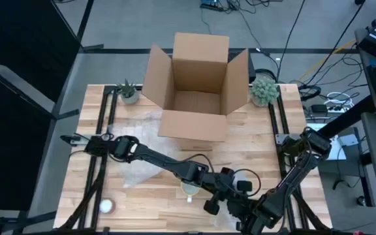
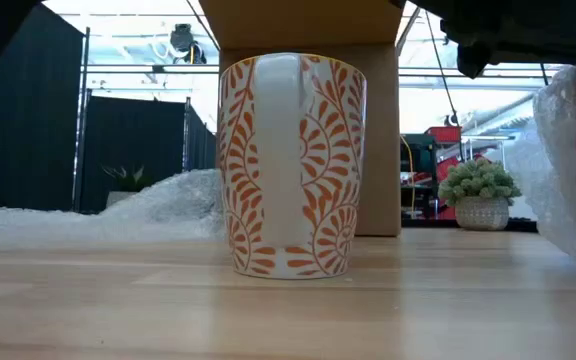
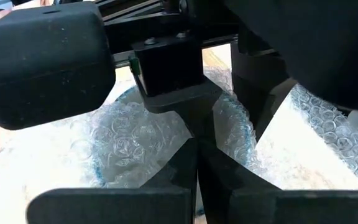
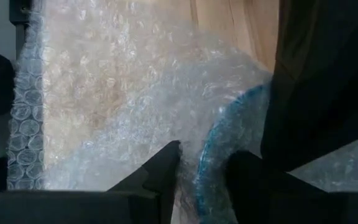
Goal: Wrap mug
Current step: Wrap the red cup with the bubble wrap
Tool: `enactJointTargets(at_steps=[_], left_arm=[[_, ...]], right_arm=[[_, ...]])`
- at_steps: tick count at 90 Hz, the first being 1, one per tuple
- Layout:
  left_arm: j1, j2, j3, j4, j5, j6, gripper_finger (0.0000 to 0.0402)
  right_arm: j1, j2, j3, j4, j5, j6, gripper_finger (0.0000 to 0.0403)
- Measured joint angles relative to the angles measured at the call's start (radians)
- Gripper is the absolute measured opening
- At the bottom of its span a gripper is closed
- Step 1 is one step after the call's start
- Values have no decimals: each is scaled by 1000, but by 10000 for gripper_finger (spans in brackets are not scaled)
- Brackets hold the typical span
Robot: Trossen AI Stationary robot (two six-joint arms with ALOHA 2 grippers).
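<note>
The mug stood upright on the wooden worktop, near the front edge, with its handle facing the low camera. It was white with orange leaves painted on it. Nothing was touching it, and no wrap was on it yet. Bubble wrap lay in a heap behind it on one side, and more of it showed at the other edge of the low view. An open cardboard box sat at the back of the worktop.

Both arms met low down at the front of the worktop, close to the mug. The left tool had its fingers pressed together, with bubble wrap right at the tips. I could not tell if a thin bit of wrap was pinched between them. The right tool had its fingers apart, with a fold of the bubble wrap between them, and a curved blue edge showed through that fold. I could not tell what the blue edge was.

The mug looked hard and smooth, so it would likely be slippery and a bit heavy. It could chip or break if it tipped or got knocked. The best places to take hold looked like the rim or the handle, with a gentle squeeze. The bubble wrap was soft, light and floppy. It would bend and slide easily, so it was best held by an edge and pulled slowly over the mug.
</note>
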Motion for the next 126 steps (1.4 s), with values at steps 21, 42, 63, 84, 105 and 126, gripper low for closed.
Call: enactJointTargets(at_steps=[21, 42, 63, 84, 105, 126], left_arm=[[0, 1, 1, 2, -2, -1, 0], [0, 2, 0, 3, -2, -1, 0], [0, 2, 0, 7, -5, -5, 0], [0, 2, 0, 13, -5, -6, 0], [0, 2, 0, 16, -6, -6, 0], [0, 3, -1, 14, -6, -6, 0]], right_arm=[[4, -50, 7, -6, -12, 19, 169], [3, -151, 9, -35, -26, -6, 204], [3, -252, 9, -114, -29, 34, 201], [-2, -300, 10, -362, -31, 281, 199], [-20, -298, -90, -487, -41, 485, 199], [-79, -297, -163, -166, -40, 310, 199]])
